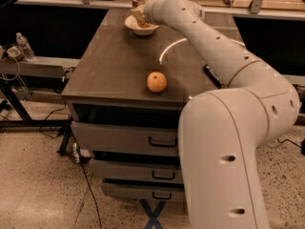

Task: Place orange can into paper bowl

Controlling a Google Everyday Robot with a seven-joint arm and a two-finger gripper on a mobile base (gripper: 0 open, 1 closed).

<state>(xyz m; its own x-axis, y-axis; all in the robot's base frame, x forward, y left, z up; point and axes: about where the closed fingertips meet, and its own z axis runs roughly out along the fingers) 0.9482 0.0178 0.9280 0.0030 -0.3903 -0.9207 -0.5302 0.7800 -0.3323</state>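
The paper bowl [130,25] is a small white bowl at the far end of the dark table top. The orange can [138,11] stands in or just over the bowl, orange-gold with a silver top, slightly tilted. My gripper [143,15] is at the can, right over the bowl, at the end of the white arm that reaches in from the lower right. The arm's end hides the right side of the can and part of the bowl.
A round orange fruit [157,81] lies near the front edge of the table [109,66]. A flat dark snack-bar wrapper [213,76] lies at the right, partly under the arm. Drawers [143,140] sit below. A water bottle [24,46] stands on a shelf at left.
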